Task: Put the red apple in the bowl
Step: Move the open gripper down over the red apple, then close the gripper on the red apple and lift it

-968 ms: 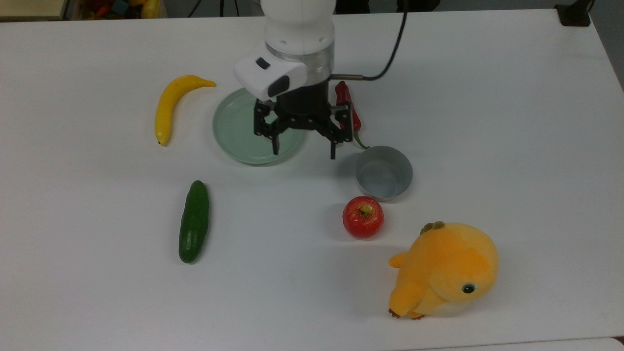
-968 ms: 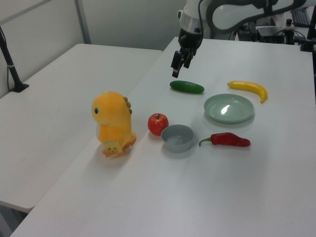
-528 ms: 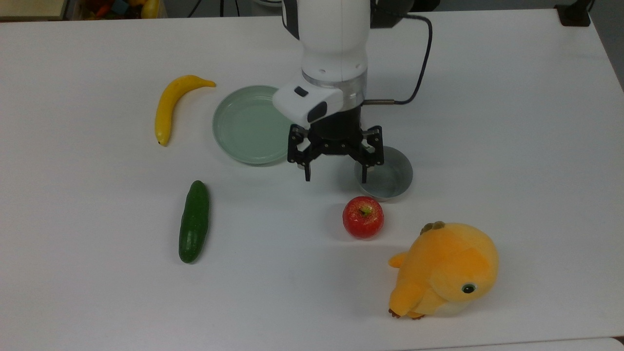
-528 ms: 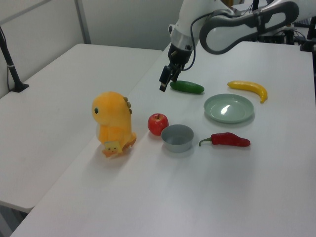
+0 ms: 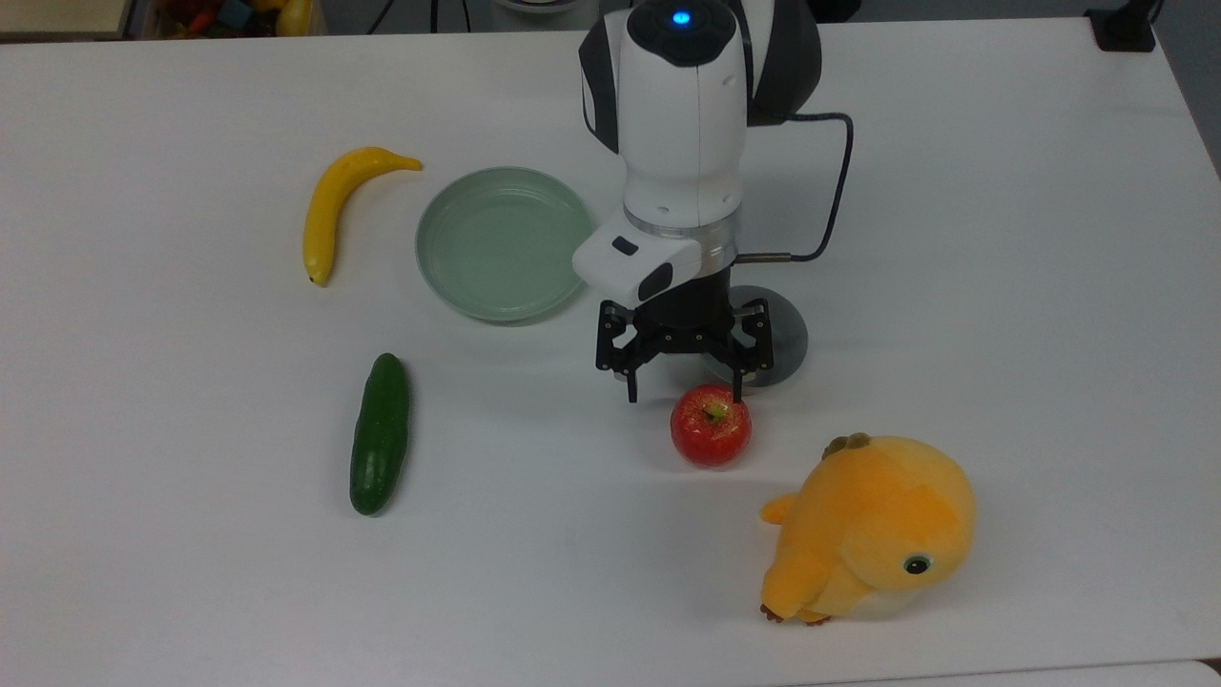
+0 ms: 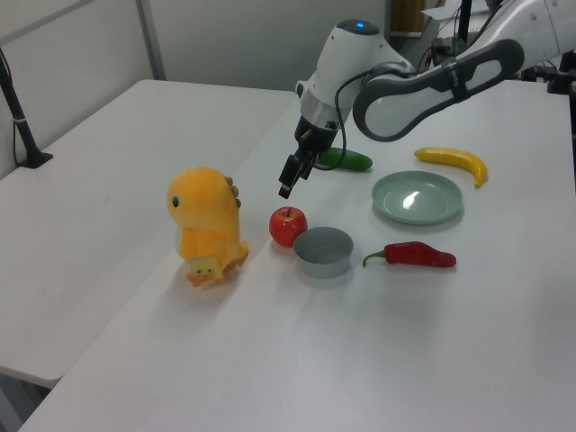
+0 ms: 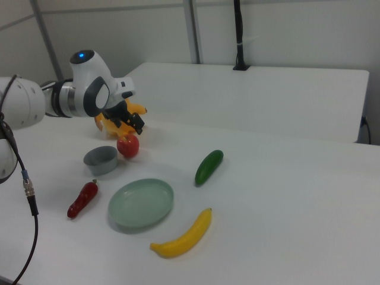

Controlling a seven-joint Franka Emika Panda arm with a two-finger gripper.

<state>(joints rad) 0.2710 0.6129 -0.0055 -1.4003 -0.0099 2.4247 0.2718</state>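
I see the gripper [image 5: 683, 389] spread wide and empty at centre of the top view — just above the red apple [image 5: 711, 426], bowl [image 5: 785, 335] behind.

In the top view the bowl [image 5: 784, 334] sits right of centre, partly under the arm, with the apple [image 5: 711, 426] just below it and the plush toy [image 5: 873, 527] lower right. The plate [image 5: 503, 242] lies upper left of the bowl, the banana [image 5: 336, 205] left of the plate, the cucumber [image 5: 380, 434] below them. In the left view the chili [image 6: 414, 256] lies right of the bowl.
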